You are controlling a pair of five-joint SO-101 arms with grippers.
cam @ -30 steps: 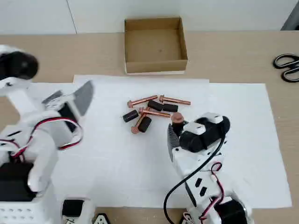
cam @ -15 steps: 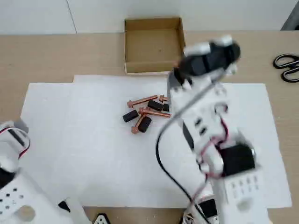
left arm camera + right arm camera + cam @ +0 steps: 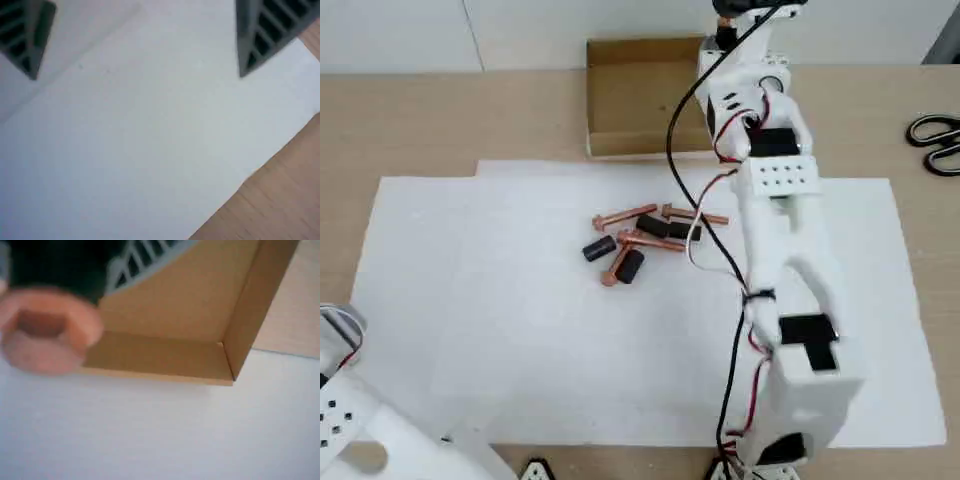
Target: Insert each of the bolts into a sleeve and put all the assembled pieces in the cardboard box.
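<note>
Right gripper (image 3: 70, 265): pinched tight on a copper bolt (image 3: 47, 330); round bolt head poking out toward the wrist camera, with something black just behind it, most likely a sleeve (image 3: 50, 262); held up high by the right side of the cardboard box (image 3: 620, 145); over the inside or over the wall, hard to tell which; right arm (image 3: 785, 230) stretched long across the white paper (image 3: 520, 330) to the box.

Left gripper (image 3: 137, 75): spread wide, nothing between the two grey fingers (image 3: 255, 40); hanging over bare paper close to a paper edge, with brown table (image 3: 280, 200) just past it; left arm (image 3: 345, 400) down low in the near left corner of the high view.

In the middle of the paper, a little heap: loose bolts (image 3: 625, 216) and loose sleeves (image 3: 600, 248), lying flat, some touching, some crossed; heap well apart from the box and from both grippers.

Black scissors (image 3: 935, 143) on the bare table at the far right edge, off the paper.
</note>
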